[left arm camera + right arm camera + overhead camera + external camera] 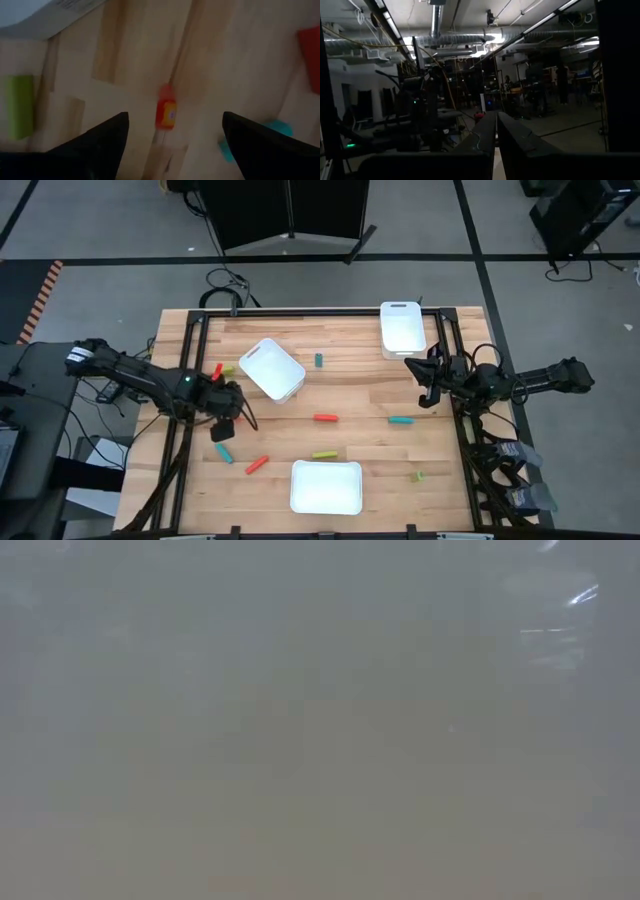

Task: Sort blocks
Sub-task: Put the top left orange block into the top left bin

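Left wrist view | left gripper (172, 145) fingers apart | red-orange block (166, 112) just ahead, between fingers

The middle of the table (360, 395) is mostly bare wood, with lots of room to pass. A white tray (272, 368) sits tilted at upper left, another tray (402, 327) at upper right, a third tray (326, 486) at the bottom middle. Small blocks (326, 418) lie scattered between them.

The wooden table (360, 395) carries 3 white trays (272, 368); small red, teal and yellow-green blocks (325, 418) lie scattered between them. The trays sit well apart.
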`<move>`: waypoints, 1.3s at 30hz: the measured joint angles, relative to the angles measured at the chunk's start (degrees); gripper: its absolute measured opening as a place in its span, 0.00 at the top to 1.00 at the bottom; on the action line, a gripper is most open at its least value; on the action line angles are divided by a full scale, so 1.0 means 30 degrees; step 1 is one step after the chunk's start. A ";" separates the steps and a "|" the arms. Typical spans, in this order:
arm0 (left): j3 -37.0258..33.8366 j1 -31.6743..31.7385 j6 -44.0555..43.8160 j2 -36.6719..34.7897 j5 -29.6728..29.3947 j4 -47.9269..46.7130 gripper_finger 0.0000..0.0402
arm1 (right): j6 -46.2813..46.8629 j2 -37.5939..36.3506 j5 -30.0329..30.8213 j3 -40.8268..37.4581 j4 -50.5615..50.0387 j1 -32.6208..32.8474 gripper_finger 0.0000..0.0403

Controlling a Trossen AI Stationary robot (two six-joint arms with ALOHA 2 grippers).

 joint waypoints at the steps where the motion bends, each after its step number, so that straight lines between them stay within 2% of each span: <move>1: -0.0178 0.0000 0.0020 0.0000 -0.0006 0.0339 0.18 | 0.0000 -0.0006 0.0000 0.0000 0.0000 0.0000 0.93; 12: -0.1967 0.0000 -0.0099 -0.0007 -0.0071 0.1402 0.18 | 0.0000 -0.0007 0.0000 0.0000 -0.0007 0.0000 0.93; 21: -0.2051 0.0000 -0.0061 -0.0007 -0.0596 0.1817 0.19 | 0.0000 -0.0007 0.0007 0.0000 -0.0015 0.0000 0.93; 34: -0.2051 0.0000 -0.0017 0.0000 -0.0800 0.1795 0.36 | 0.0011 -0.0007 0.0004 0.0000 -0.0015 0.0000 0.93; 39: -0.2051 0.0000 -0.0017 0.0007 -0.0825 0.1820 0.40 | 0.0015 -0.0007 0.0007 0.0000 -0.0015 0.0000 0.93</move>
